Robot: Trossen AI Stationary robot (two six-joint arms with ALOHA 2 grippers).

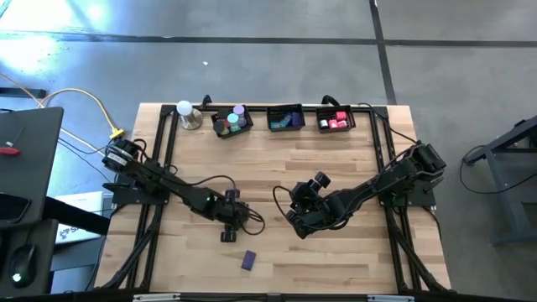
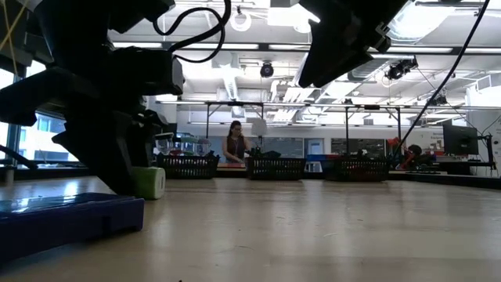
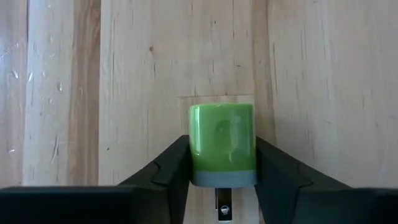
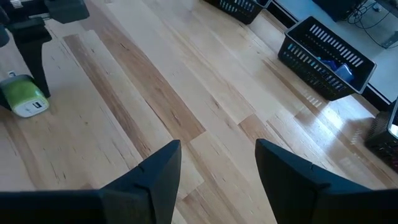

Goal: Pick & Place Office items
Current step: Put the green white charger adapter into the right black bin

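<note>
Fingers of the left gripper flank a green block lying on the wooden table, apparently touching both its sides, though firm hold is unclear. Right gripper hovers nearby, parted, holding nothing.

A glossy green plastic block lies on the pale, smooth-grained wooden table between matt black fingers.
</note>
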